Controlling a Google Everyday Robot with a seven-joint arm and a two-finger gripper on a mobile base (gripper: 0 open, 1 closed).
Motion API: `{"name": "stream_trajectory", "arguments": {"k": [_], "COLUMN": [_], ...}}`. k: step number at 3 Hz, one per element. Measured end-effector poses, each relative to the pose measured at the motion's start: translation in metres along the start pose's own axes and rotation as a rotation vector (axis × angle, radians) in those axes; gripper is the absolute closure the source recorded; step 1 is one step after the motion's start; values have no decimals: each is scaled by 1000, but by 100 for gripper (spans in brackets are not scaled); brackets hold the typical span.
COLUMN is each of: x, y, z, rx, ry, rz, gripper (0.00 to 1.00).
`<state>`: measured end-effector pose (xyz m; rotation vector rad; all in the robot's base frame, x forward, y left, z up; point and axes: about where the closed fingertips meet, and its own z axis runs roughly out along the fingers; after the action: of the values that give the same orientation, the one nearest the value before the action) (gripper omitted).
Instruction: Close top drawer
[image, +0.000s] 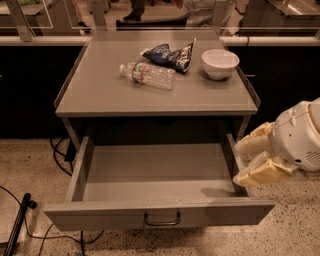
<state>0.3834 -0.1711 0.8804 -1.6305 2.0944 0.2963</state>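
The top drawer (155, 172) is a wide shallow grey drawer, pulled far out of the grey cabinet and empty inside. Its flat front panel (100, 216) faces me, with a small dark loop handle (162, 220) at its centre. My gripper (242, 162) comes in from the right, its cream fingers (260, 172) pointing left at the drawer's right side wall, just outside and above it. The fingers stand apart and hold nothing. No lower drawers show.
On the cabinet top (100, 90) lie a clear plastic water bottle (148, 75), a dark chip bag (169, 54) and a white bowl (220, 63). Black cables (60, 155) and a black rod (17, 222) lie on the speckled floor at the left. People's legs stand behind the glass partition.
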Motion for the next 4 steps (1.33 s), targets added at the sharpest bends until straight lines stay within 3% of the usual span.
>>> {"name": "stream_trajectory", "arguments": {"k": [2, 3, 4], "x": [-1, 2, 27], "y": [0, 2, 17], "z": [1, 5, 37], "rx": [-4, -10, -64], "ry": [-5, -6, -8], "rz": [0, 7, 84], "gripper": [97, 100, 100]}}
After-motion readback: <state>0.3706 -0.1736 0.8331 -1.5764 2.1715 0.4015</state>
